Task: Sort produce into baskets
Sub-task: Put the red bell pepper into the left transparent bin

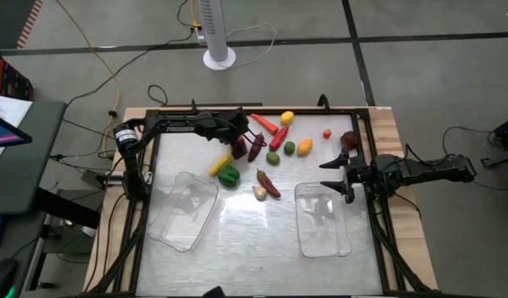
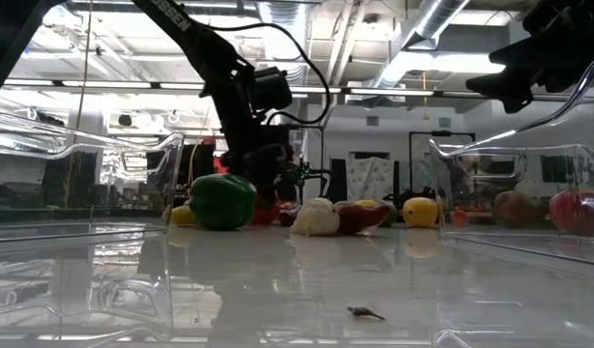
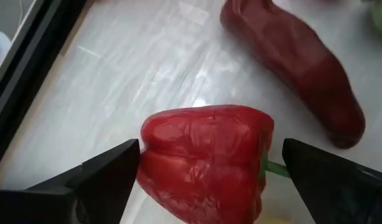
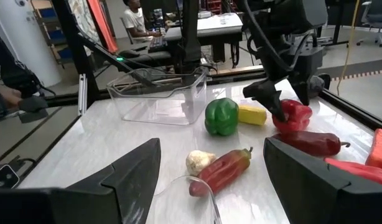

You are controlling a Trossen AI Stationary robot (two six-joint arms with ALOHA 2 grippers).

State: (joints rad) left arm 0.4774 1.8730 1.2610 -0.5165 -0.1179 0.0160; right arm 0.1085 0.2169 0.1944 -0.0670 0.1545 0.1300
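Observation:
A red bell pepper [image 3: 206, 162] lies on its side on the white table, among the produce at the far middle. My left gripper [image 3: 209, 155] comes slanting down over it from the far left, open, with one finger on each side of it [image 4: 293, 115]. Close by lie a dark red chili [image 3: 297, 62], a yellow piece [image 1: 221, 164] and a green pepper [image 1: 229, 175]. Two clear baskets stand nearer: the left one [image 1: 181, 209] and the right one [image 1: 323, 217]. My right gripper [image 1: 341, 174] hangs open and level at the table's right edge, above the right basket's far end. My left gripper has one fingertip [image 3: 132, 158] right at the pepper's bulging end [image 3: 147, 149]. I cannot tell whether it touches. The other fingertip [image 3: 290, 152] stands clear of the stem end, where the green stem [image 3: 275, 168] sticks out toward it.
More produce lies scattered at the far middle: a carrot [image 1: 265, 124], a lemon [image 1: 287, 117], an orange piece [image 1: 304, 147], a garlic [image 1: 260, 192] and a red chili [image 1: 269, 184]. A black frame rail [image 1: 146, 165] runs around the table.

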